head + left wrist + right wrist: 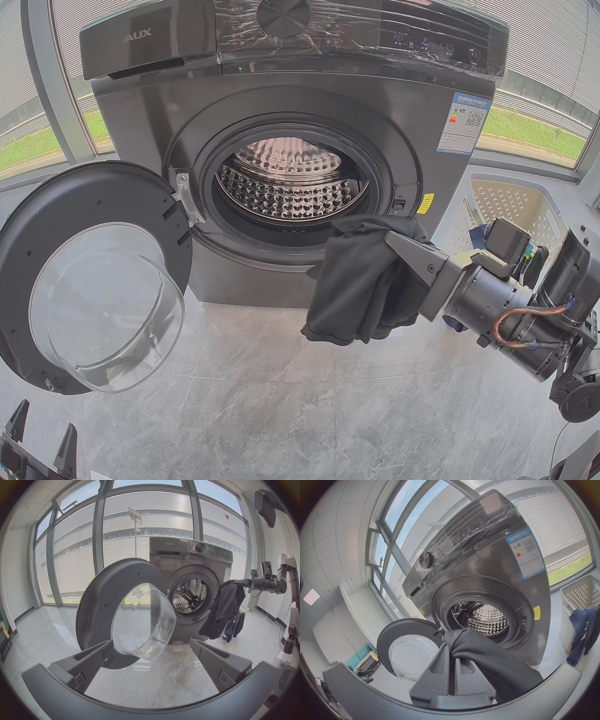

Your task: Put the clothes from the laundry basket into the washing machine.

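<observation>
A dark grey washing machine (pixel 150 119) stands ahead with its round door (pixel 81 275) swung open to the left, baring the steel drum (pixel 287 181). My right gripper (pixel 390 237) is shut on a black mesh garment (pixel 359 281), which hangs just in front of the drum opening's lower right edge. In the right wrist view, the garment (pixel 493 664) drapes over the closed fingers (pixel 440 667). A white laundry basket (pixel 519 203) sits to the machine's right, a blue garment (pixel 582 630) hanging over its rim. My left gripper (pixel 150 655) stays open, low at the near left, facing the door.
Grey tiled floor (pixel 281 406) spreads in front of the machine. Tall windows (pixel 72 548) run behind and beside it. The open door (pixel 125 611) juts out over the floor on the left.
</observation>
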